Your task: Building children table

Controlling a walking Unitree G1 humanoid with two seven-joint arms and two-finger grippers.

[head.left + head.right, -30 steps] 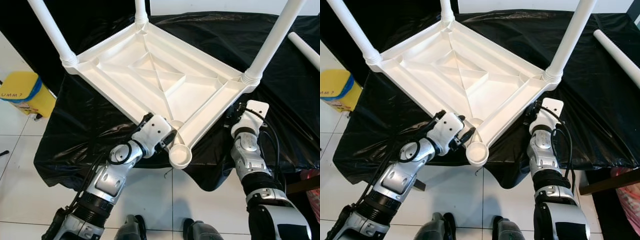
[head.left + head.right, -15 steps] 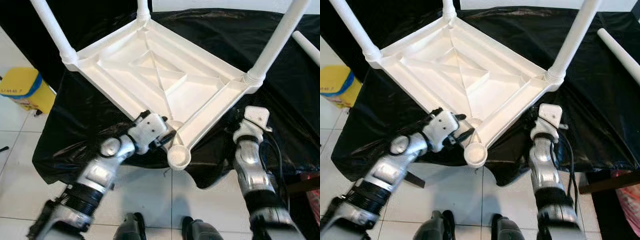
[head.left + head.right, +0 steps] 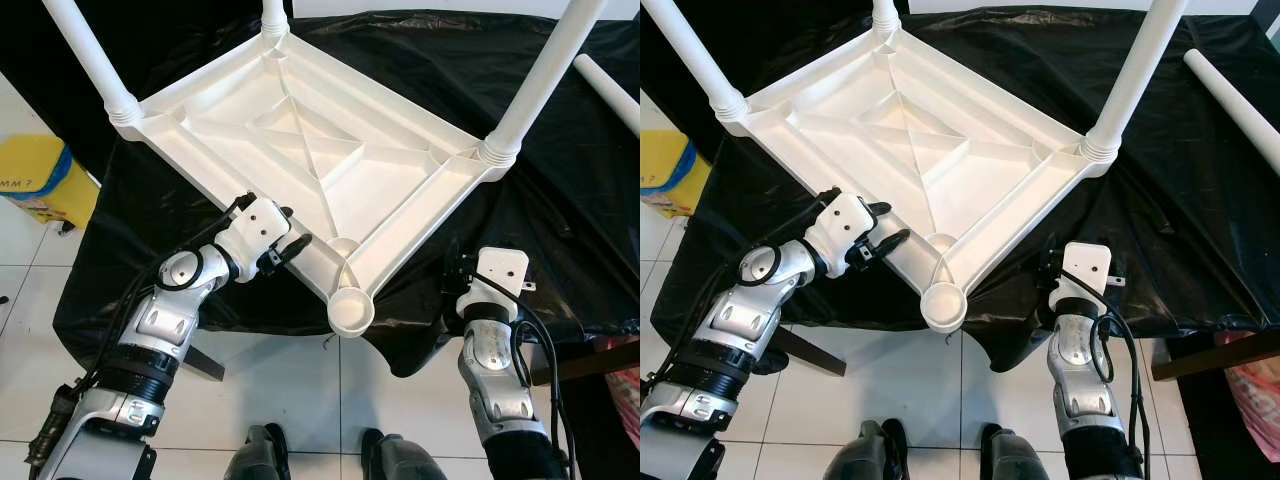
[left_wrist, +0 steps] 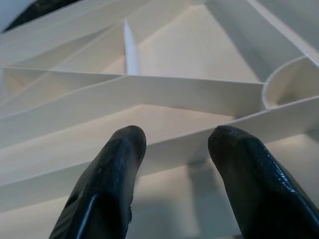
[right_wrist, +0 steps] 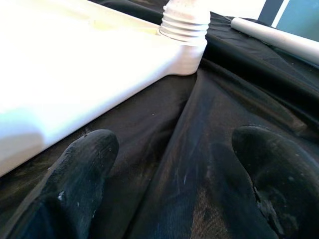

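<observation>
A: Looking at the tabletop, it lies upside down on the black-draped counter, its ribbed underside up. Three legs stand screwed into the left, far and right corners. The near socket is empty and overhangs the counter's near edge.

B: And the fourth leg?

A: Lying loose on the cloth at the far right, well apart from both arms.

B: Where are the end effectors?

A: The left end effector is at the tabletop's near-left rim, fingers spread, with a rib running between and just past the tips. It grips nothing. The right end effector hovers low over the cloth just near of the right corner, fingers wide apart and empty.

B: So how should this step go?

A: My read: the last leg has to be fetched. The right arm is the nearer one, so it should reach far and right, close around the leg's middle and lift it level so it doesn't roll. The left should pinch that rim firmly, because the overhanging corner could tip or slide when the leg is pressed and twisted in. Bring the threaded end straight down over the socket, upright, before turning.
</observation>
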